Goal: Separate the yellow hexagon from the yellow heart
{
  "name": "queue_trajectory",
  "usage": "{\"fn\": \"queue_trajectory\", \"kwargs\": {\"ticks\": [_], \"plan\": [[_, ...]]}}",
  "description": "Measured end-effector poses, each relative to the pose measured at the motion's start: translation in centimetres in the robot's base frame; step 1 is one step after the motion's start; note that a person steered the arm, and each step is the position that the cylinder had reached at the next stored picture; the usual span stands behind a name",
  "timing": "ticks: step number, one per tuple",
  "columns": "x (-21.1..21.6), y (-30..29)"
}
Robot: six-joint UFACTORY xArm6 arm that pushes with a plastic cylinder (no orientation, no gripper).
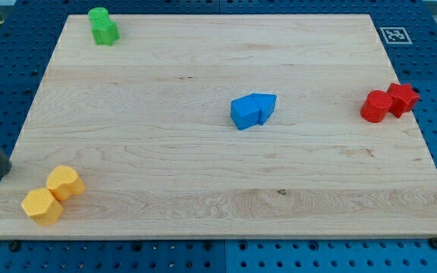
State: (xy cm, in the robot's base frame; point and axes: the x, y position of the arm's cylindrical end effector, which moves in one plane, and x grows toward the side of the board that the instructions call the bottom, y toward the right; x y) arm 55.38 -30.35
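You find the yellow hexagon [42, 206] at about 7 o'clock on the tabletop [203, 174], near its corner, touching the yellow heart [65, 182] that sits just up and to the view's right of it. My tip [7, 171] is at the tabletop's 9 o'clock edge, near the pair but apart from both; it is a bare rod with no fingers. Two blue blocks [253, 111] touch near the centre, two red blocks [389, 101] at 3 o'clock, two green blocks [102, 26] at 11 o'clock.
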Motion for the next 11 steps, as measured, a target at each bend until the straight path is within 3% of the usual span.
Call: {"fn": "queue_trajectory", "kwargs": {"ticks": [1,4,11], "plan": [[4.5,0.5],[4.8,11.9],[6.5,21.5]]}}
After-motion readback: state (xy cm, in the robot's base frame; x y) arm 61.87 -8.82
